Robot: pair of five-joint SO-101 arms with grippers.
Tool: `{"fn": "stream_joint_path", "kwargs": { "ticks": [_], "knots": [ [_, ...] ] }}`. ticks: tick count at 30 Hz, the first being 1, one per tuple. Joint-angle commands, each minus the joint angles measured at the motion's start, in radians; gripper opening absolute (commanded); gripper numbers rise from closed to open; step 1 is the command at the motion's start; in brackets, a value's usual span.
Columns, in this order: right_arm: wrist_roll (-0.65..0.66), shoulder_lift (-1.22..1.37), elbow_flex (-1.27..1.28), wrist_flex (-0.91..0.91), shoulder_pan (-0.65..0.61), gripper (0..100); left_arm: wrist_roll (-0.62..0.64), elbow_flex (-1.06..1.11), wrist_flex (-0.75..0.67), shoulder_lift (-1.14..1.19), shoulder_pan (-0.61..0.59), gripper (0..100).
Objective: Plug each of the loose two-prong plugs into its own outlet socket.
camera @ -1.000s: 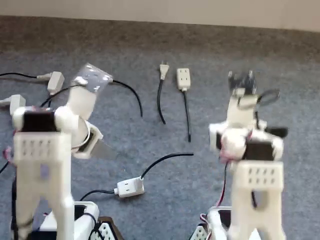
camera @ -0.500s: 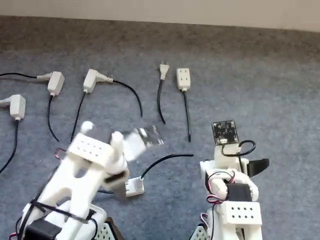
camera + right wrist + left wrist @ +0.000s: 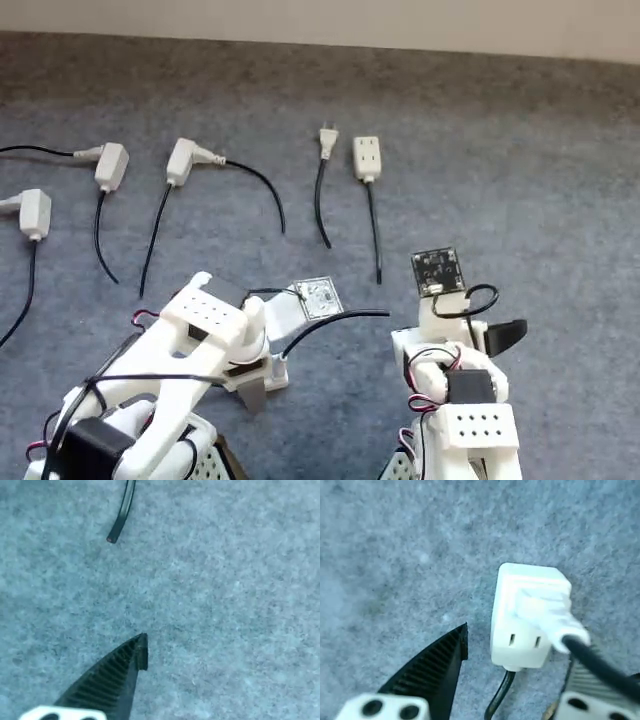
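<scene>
Left wrist view: the near socket (image 3: 530, 605) is lying flat on the grey carpet (image 3: 395, 555), right between the two jaws of the left gripper (image 3: 520, 652).
Left gripper: its jaws are standing wide open, one on each side of the white block — it is holding nothing.
Socket look: it is showing up as a small white block with two thin slots on its end face. A black cord (image 3: 600, 672) with a white plug is already plugged into it.
Step in hand: I think the left arm is getting ready to grab this socket.
Doing it well: the jaws should be squeezing the flat sides, staying off the slots and not pinching the cord. The block should be staying level, so the plug can be staying in.
Loose plug (image 3: 327, 138): it is lying far up the carpet, well apart from both arms and just beside another socket (image 3: 366, 157).
Right gripper (image 3: 503, 336): it is sitting low over bare carpet, near a cord end (image 3: 112, 539) — it is wide open.
</scene>
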Motion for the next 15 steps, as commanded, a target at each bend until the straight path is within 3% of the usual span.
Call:
{"fn": "stream_joint_path", "kwargs": {
  "ticks": [1,3,8,15],
  "knots": [
    [0.009,-0.012,-0.007,-0.012,-0.015,62.0,-0.057,-0.007,-0.008,0.019,0.024,7],
    [0.009,-0.012,-0.007,-0.012,-0.016,62.0,-0.061,-0.012,-0.006,0.021,0.018,0],
    [0.008,-0.012,0.010,-0.015,-0.016,62.0,-0.071,-0.087,0.055,0.019,-0.051,0],
    [0.008,-0.013,0.024,-0.048,-0.018,62.0,-0.126,-0.513,0.216,0.030,-0.308,0]
  ]
}}
